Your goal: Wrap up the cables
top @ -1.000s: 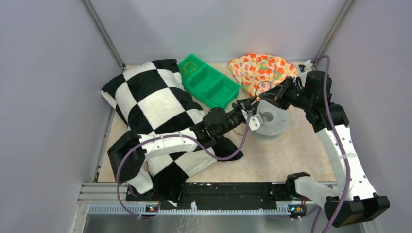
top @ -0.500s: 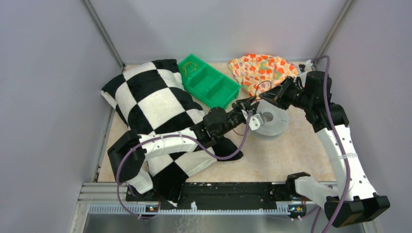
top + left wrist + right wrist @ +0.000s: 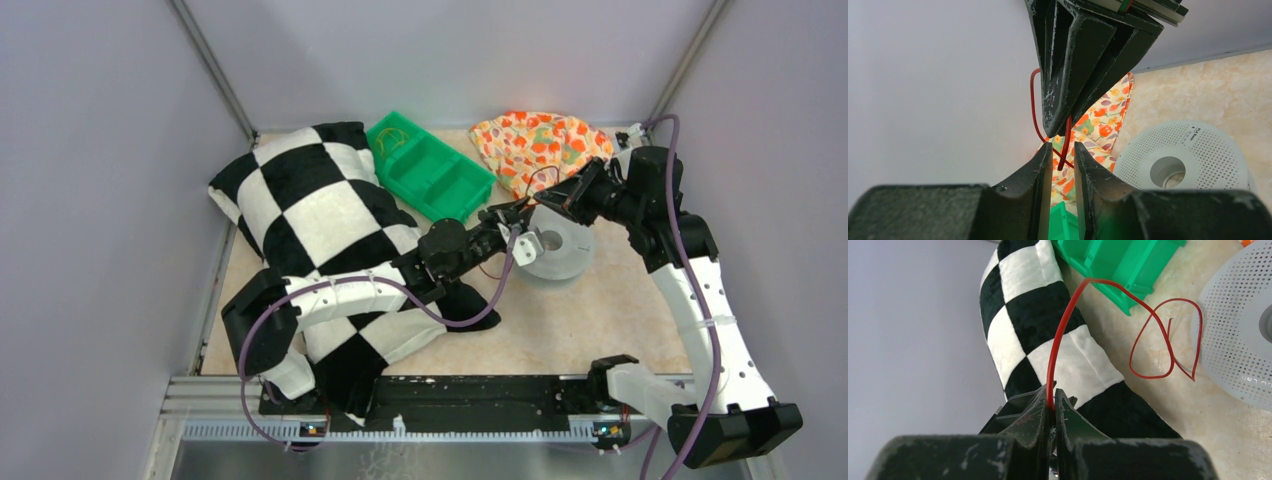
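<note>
The cable is a thin red wire; a loop of it (image 3: 533,176) shows above the grey perforated spool (image 3: 565,258). My right gripper (image 3: 541,203) is shut on the wire (image 3: 1058,340), which arcs up from the fingertips (image 3: 1053,395) and then lies in loose loops (image 3: 1160,347) on the table beside the spool (image 3: 1243,340). My left gripper (image 3: 510,214) meets it tip to tip. In the left wrist view its jaws (image 3: 1063,150) stand narrowly apart, with the wire's short free end (image 3: 1065,145) hanging between them without being pinched, below the right gripper's fingers (image 3: 1083,65).
A green divided tray (image 3: 455,205) stands at the back centre. A floral cloth (image 3: 540,140) lies at the back right. A large black-and-white checkered cloth (image 3: 300,200) covers the left side and lies under the left arm. Grey walls enclose the table.
</note>
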You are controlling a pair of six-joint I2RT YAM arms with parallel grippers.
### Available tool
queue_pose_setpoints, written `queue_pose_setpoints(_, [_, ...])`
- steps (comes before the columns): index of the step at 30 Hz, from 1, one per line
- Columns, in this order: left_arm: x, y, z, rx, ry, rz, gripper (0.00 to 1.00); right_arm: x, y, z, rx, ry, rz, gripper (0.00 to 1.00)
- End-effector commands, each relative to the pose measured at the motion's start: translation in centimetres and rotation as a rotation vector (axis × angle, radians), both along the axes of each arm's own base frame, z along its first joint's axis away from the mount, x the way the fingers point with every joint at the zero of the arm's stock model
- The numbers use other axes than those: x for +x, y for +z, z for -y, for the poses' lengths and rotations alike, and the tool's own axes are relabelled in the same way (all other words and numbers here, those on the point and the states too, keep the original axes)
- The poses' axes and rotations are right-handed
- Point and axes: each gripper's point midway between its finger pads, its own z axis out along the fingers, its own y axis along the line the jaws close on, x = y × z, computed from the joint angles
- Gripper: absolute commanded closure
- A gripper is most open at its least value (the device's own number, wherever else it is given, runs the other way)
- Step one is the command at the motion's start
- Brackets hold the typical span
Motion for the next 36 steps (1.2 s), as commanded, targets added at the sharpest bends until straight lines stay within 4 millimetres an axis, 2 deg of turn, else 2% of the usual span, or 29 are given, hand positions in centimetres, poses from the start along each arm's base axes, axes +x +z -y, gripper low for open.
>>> queue_pose_setpoints(1, [0.2, 2.8, 0.2, -0.074, -0.002, 0.031, 0.71, -0.4, 1.2, -0.3, 0.004, 0.014, 0.044, 1.0])
queue_pose_setpoints(11, [0.4, 2.5, 0.6, -0.062, -0.001, 0.036, 0.78, -0.6, 1.0, -0.5, 0.011, 0.025, 0.04, 1.0])
queue_pose_setpoints(14, [0.5, 2.8, 0.7, -0.064, 0.0, 0.037, 0.9, -0.5, 0.9, -0.4, 0.01, 0.022, 0.038, 1.0])
queue_pose_setpoints(15, [0.5, 2.9, 0.7, -0.066, -0.001, 0.036, 0.99, -0.5, 0.7, -0.4, 0.008, 0.022, 0.036, 1.0])
queue_pose_setpoints(16, [0.5, 3.0, 0.7, -0.064, -0.001, 0.036, 1.0, -0.5, 0.6, -0.4, 0.006, 0.025, 0.038, 1.0])
queue_pose_setpoints(17, [0.6, 3.1, 0.6, -0.064, 0.006, 0.029, 1.0, -0.5, 0.7, -0.5, 0.004, 0.031, 0.045, 0.97])
queue_pose_setpoints(20, [1.7, 3.3, -0.1, -0.106, 0.048, -0.07, 1.0, -0.6, 0.5, -0.2, -0.017, 0.032, 0.049, 0.4])
queue_pose_setpoints(22, [2.5, 2.6, -0.4, -0.097, 0.026, -0.201, 1.0, -0.5, 0.5, 0.7, -0.052, 0.013, 0.052, 0.19])
queue_pose_setpoints(26, [4.7, 1.4, -3.0, -0.103, 0.017, -0.437, 1.0, -0.5, 1.9, 3.3, -0.121, -0.054, 0.079, 0.16])
queue_pose_setpoints(28, [6.1, 1.1, -5.2, -0.101, 0.01, -0.52, 1.0, -0.7, 3.3, 4.5, -0.181, -0.096, 0.118, 0.16])
queue_pose_setpoints(31, [7.2, 0.6, -7.7, -0.118, -0.021, -0.683, 1.0, -0.6, 3.8, 6.8, -0.32, -0.165, 0.169, 0.13])
queue_pose_setpoints(32, [7.2, 0.1, -8.3, -0.116, -0.045, -0.766, 1.0, -0.6, 3.6, 8.1, -0.394, -0.197, 0.175, 0.12])
queue_pose_setpoints(34, [7.2, -0.7, -9.1, -0.127, -0.088, -0.932, 1.0, -0.2, 2.3, 11.0, -0.541, -0.285, 0.154, 0.05])
queue_pose_setpoints(36, [6.9, -1.5, -9.4, -0.132, -0.144, -1.089, 1.0, 0.3, -0.4, 13.2, -0.65, -0.33, 0.095, 0.01])
